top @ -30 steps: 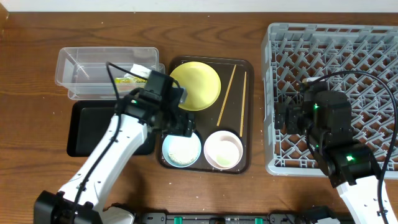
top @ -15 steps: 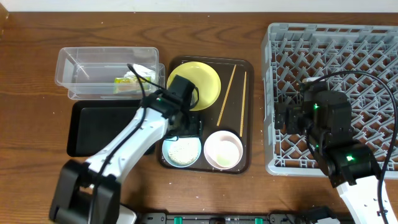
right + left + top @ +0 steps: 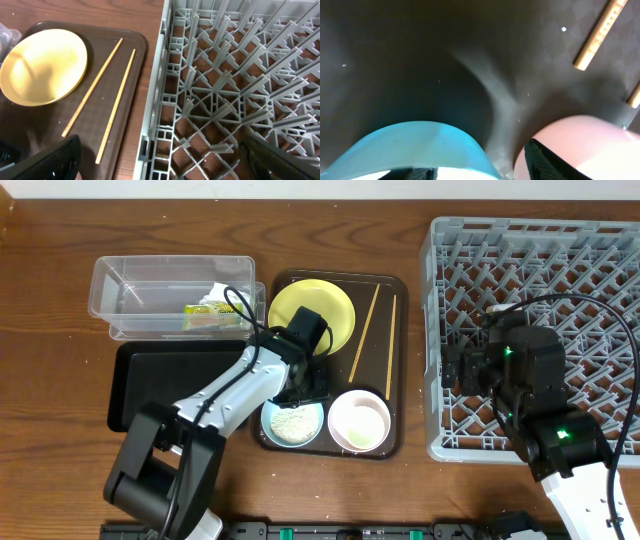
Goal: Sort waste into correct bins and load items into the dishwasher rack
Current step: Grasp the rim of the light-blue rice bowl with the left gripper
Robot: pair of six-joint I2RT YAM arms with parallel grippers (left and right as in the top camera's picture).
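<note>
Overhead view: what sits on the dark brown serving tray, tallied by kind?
Plates: 1, the yellow plate
Bowls: 2, the light blue bowl and the pink-white bowl
Chopsticks: 2
Total: 5

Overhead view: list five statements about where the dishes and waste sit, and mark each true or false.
1. The yellow plate sits in the dishwasher rack. False: it lies on the brown serving tray.
2. Two chopsticks lie on that tray, right of the plate. True.
3. The blue bowl holds white rice. True.
4. The snack wrapper lies in the black tray. False: it is in the clear tub beside the black tray.
5. The right end effector grips a chopstick. False: it is open and empty, by the rack's edge.
</note>
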